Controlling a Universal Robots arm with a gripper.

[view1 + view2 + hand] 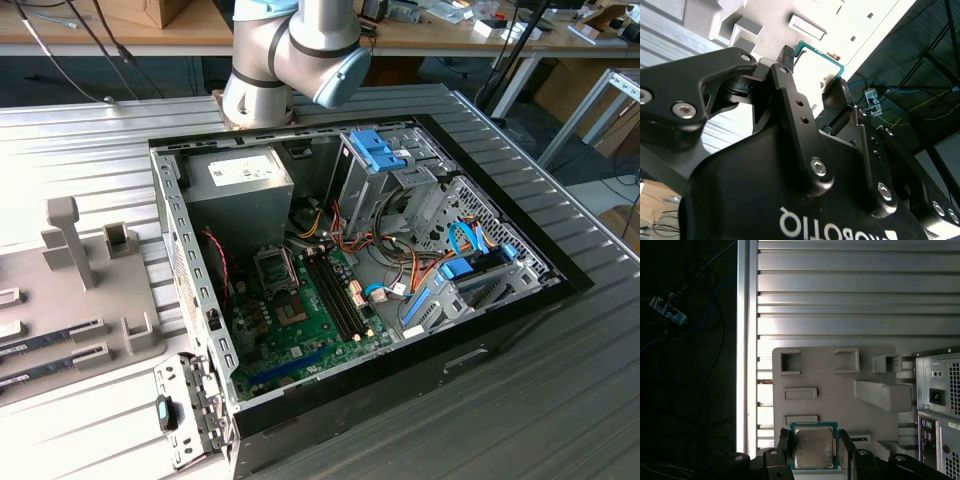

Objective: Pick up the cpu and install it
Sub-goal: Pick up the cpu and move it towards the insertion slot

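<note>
The black two-fingered gripper point(813, 454) grips by its edges the small flat square cpu with silver-grey metal top point(813, 447), over the pale grey plastic holder tray point(840, 390); carrying it level, evenly squeezed, should prevent twisting.

Hard light blows out the worktop point(60, 140) at the exterior view's left, while the computer case point(400, 385) is murky inside. In the first wrist view there's glare along the worktop edge, and the floor point(685, 405) is near black. In the second wrist view, dark fingers point(792, 105) sit against washed-out white.
</note>
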